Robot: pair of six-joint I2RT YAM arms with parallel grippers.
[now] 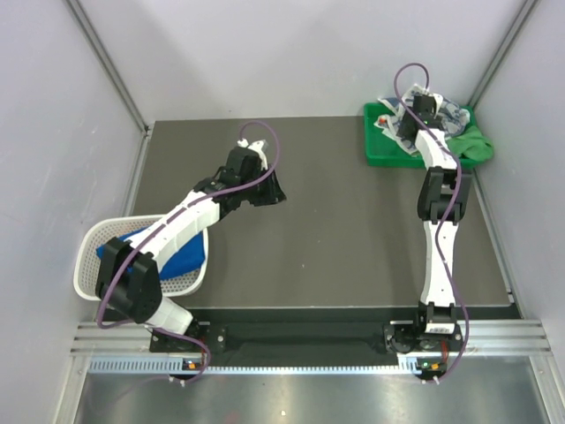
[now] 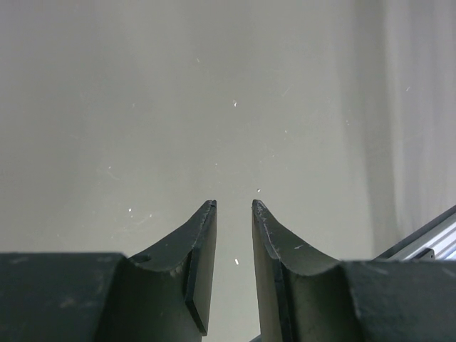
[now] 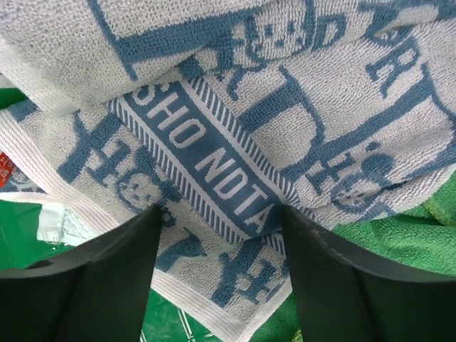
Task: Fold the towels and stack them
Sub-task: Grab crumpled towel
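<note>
**Towels wait in two containers as the right hand hovers over the tray.** A green tray (image 1: 381, 160) at the far right corner of the dark table (image 1: 335, 238) holds a rumpled heap of towels. Uppermost is a white towel (image 3: 235, 107) printed with navy letters and small figures, bunched and creased, not folded. A green towel (image 1: 474, 144) lies beneath it and spills over the tray's right rim. At the left of the right wrist view, a pale cloth (image 3: 57, 224) with a red tag (image 3: 6, 171) beside it peeps out from under the print, against the tray's glossy floor.

The right arm (image 1: 439, 238) reaches straight up the table to the tray. The right gripper (image 3: 221, 210) hangs directly over the white towel, jaws spread wide, one finger (image 3: 92, 285) on each side of a striped navy band of lettering. The hand is released and nothing is pinched. Whether the fingertips touch the cloth cannot be told.

At the near left sits a white mesh basket (image 1: 88, 265). In it lies a blue towel (image 1: 187, 254), largely hidden under the left arm (image 1: 177, 221), which passes over the basket toward the middle of the table. The left gripper (image 2: 234, 206) faces a plain grey surface, its jaws a narrow gap apart with nothing between them. It is well apart from both tray and basket.
</note>
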